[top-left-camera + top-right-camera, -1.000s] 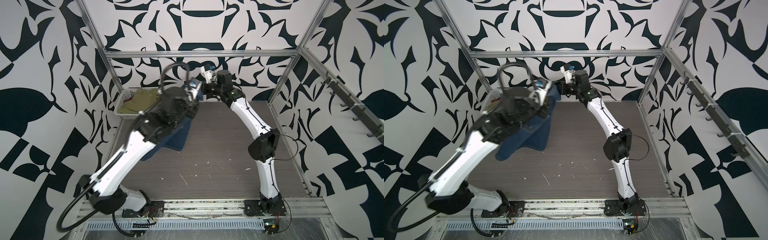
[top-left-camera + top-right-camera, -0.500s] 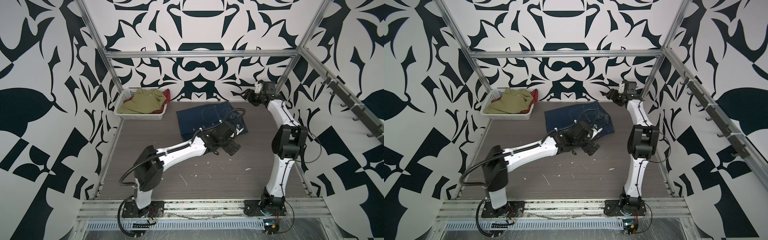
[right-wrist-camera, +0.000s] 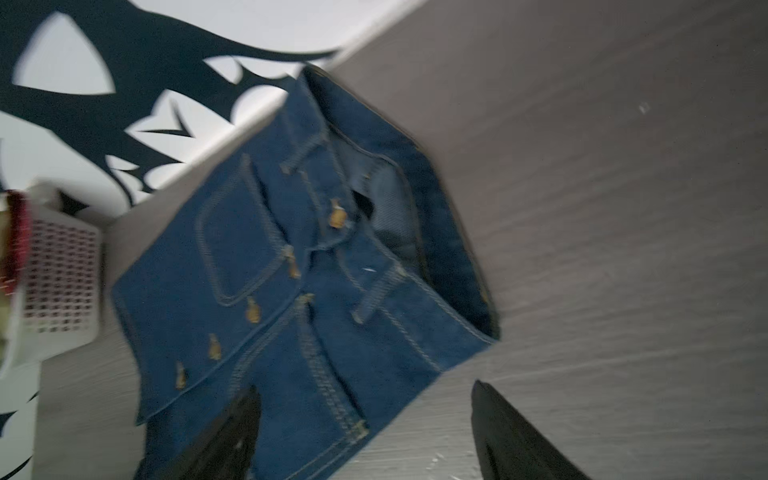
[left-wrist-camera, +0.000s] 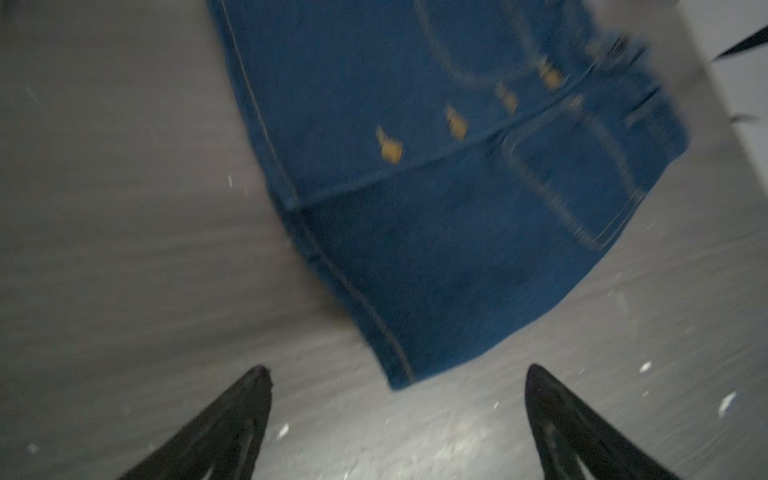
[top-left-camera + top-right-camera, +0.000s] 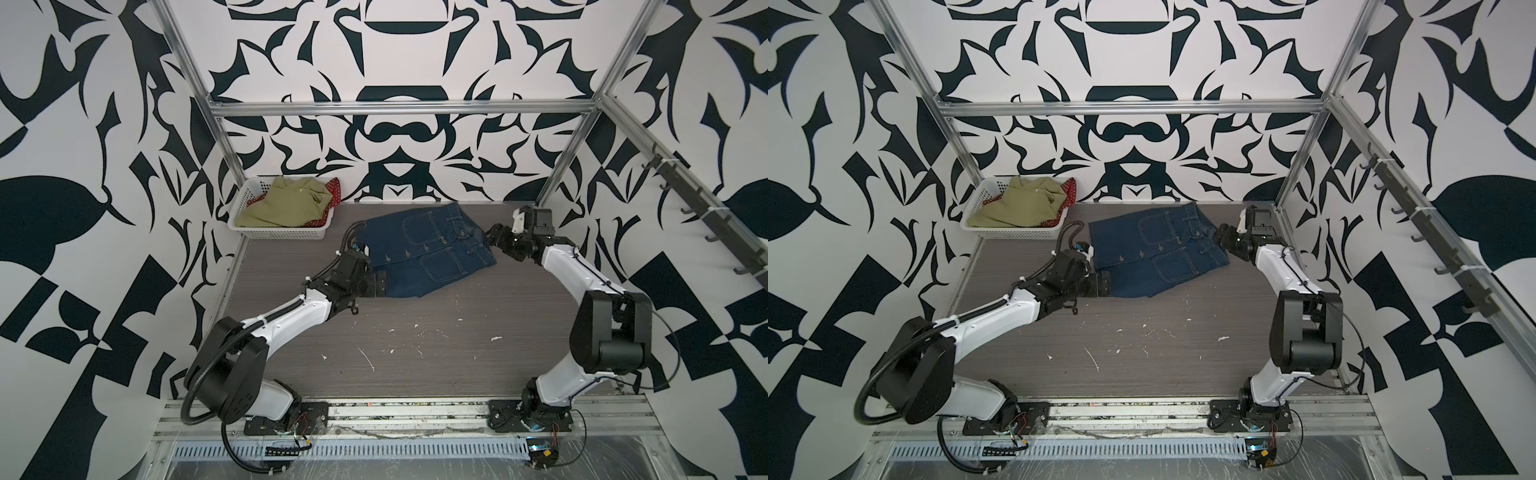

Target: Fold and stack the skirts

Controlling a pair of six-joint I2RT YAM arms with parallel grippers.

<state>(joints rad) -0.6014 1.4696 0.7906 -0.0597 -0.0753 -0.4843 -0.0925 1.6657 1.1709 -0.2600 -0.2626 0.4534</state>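
Observation:
The dark blue denim skirt (image 5: 428, 245) (image 5: 1158, 249) lies flat on the table, buttons up, in both top views. My left gripper (image 5: 380, 284) (image 5: 1104, 284) is open at its near left hem corner. In the left wrist view that corner of the denim skirt (image 4: 436, 187) points into the gap of my left gripper (image 4: 397, 369), unheld. My right gripper (image 5: 492, 239) (image 5: 1223, 237) is open at the waistband end. In the right wrist view, one finger of my right gripper (image 3: 365, 388) overlaps the denim skirt (image 3: 291, 291). The olive-green skirt (image 5: 286, 203) (image 5: 1021, 203) lies over the red dotted skirt (image 5: 334, 193) (image 5: 1070, 192).
A white perforated basket (image 5: 282, 232) (image 5: 1013, 232) in the back left corner holds the olive-green and red skirts. Metal frame posts and patterned walls close in the table. White flecks dot the wood-grain table top (image 5: 415, 353) in front of the denim skirt.
A second ago both grippers held the denim skirt up near the back wall. It now lies spread on the table, both grippers have opened, and the arms have lowered to either end.

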